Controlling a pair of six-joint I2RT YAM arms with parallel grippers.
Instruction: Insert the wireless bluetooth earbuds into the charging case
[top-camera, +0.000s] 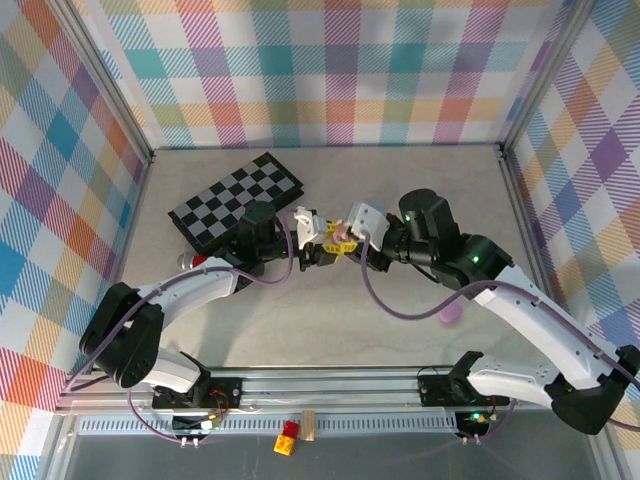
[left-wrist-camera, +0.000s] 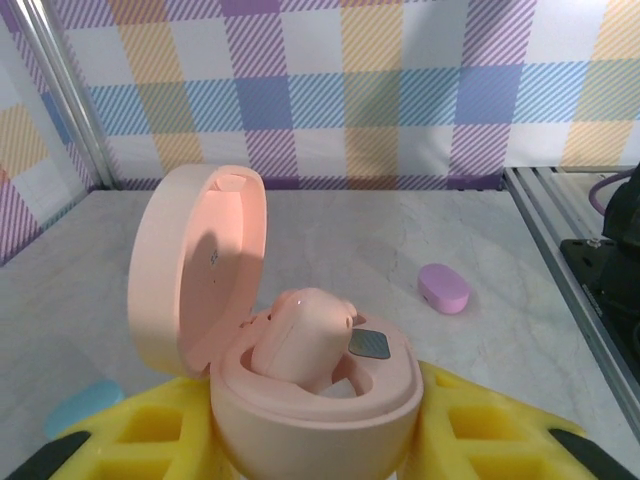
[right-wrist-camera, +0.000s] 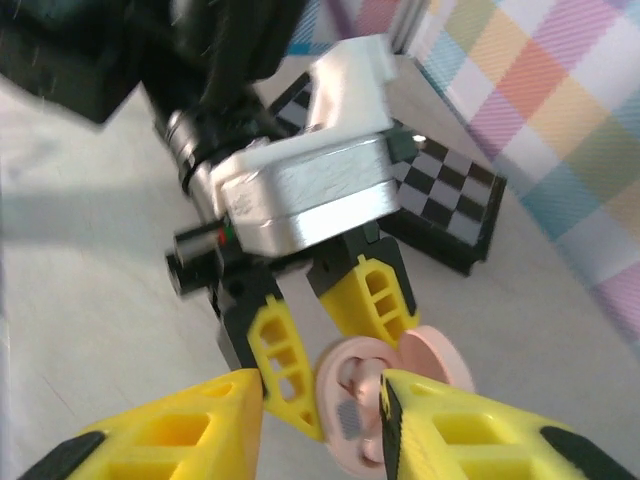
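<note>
Robot test cell in a lab, not a home. Closed on the left, far and right sides by panels (top-camera: 330, 70) of pastel plaid pattern, set in bare aluminium posts (top-camera: 122, 100). Inside, a pale marbled counter (top-camera: 420, 170) with a black-and-white checkerboard (top-camera: 232, 200) at the far left. At the near edge, a metal rail (top-camera: 330, 385) carrying the left arm (top-camera: 190, 290) and the right arm (top-camera: 530, 305), with purple cables (top-camera: 385, 300).

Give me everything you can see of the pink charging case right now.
The pink charging case is a smooth, matte oval that looks like plastic. It seems to be held above the table, its base clamped between the left gripper's yellow fingers. Its round lid stands hinged open, upright on the left. A pink earbud lies tilted in the base, not seated flat, beside a dark square patch.
</note>
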